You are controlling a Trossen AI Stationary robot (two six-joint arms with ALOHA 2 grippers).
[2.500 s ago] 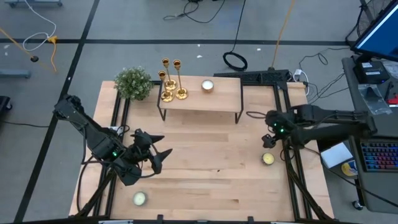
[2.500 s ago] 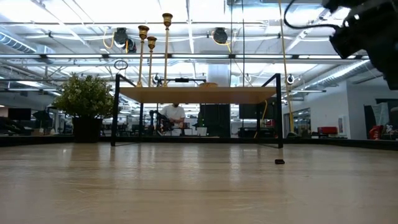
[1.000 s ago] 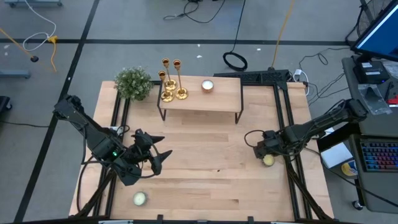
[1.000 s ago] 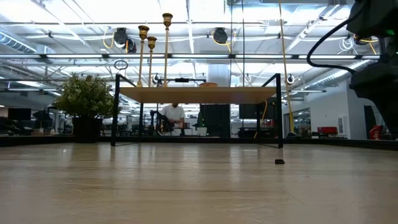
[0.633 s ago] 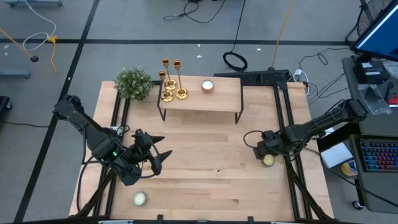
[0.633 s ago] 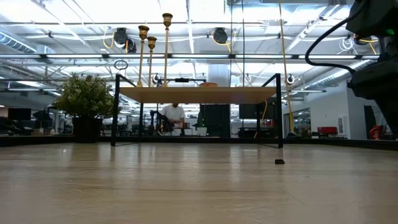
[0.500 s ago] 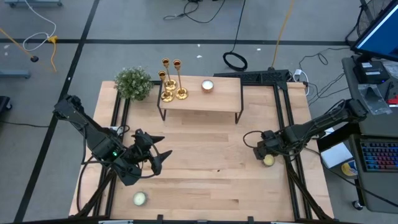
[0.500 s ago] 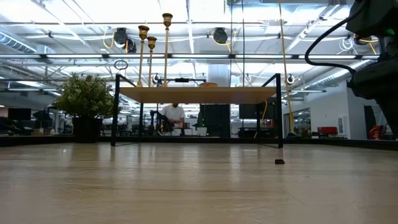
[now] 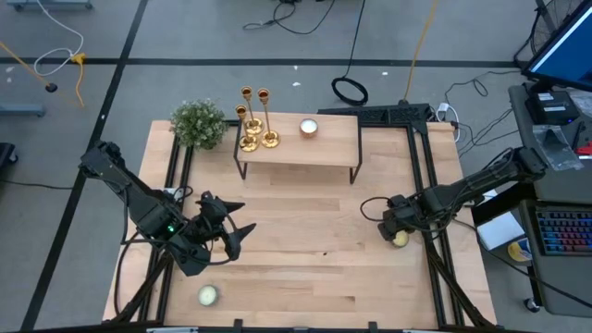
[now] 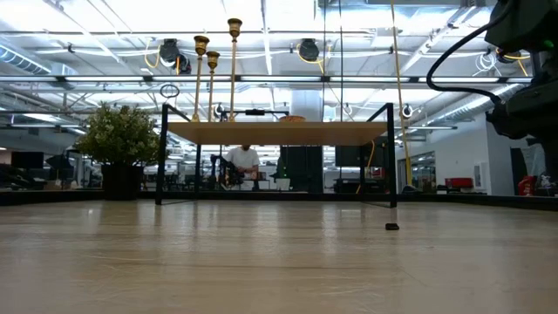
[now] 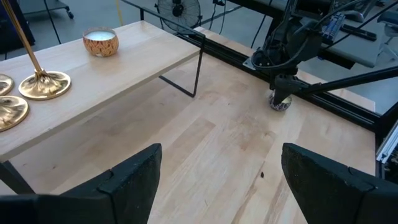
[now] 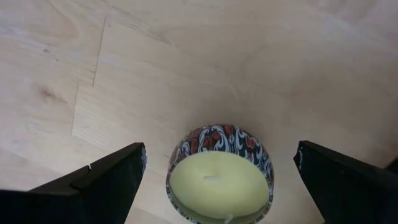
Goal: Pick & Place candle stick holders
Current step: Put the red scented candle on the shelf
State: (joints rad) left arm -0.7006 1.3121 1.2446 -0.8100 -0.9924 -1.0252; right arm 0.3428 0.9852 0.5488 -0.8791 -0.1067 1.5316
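The wooden table (image 9: 296, 268) bears a shelf (image 9: 333, 148), candles (image 9: 208, 295) and a plant (image 9: 198, 123).

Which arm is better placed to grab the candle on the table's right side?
Right. The right gripper hangs open directly above that candle, fingers on either side. The left gripper waits far off, open, over the left side.

Green plant (image 9: 198, 123) by raised wooden shelf (image 9: 324, 148) w/ candle (image 9: 308, 128); two more candles on table (image 9: 305, 250).

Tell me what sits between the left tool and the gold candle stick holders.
Nothing visible: bare table separates the open left tool from the candle stick holders, which stand on the raised shelf.
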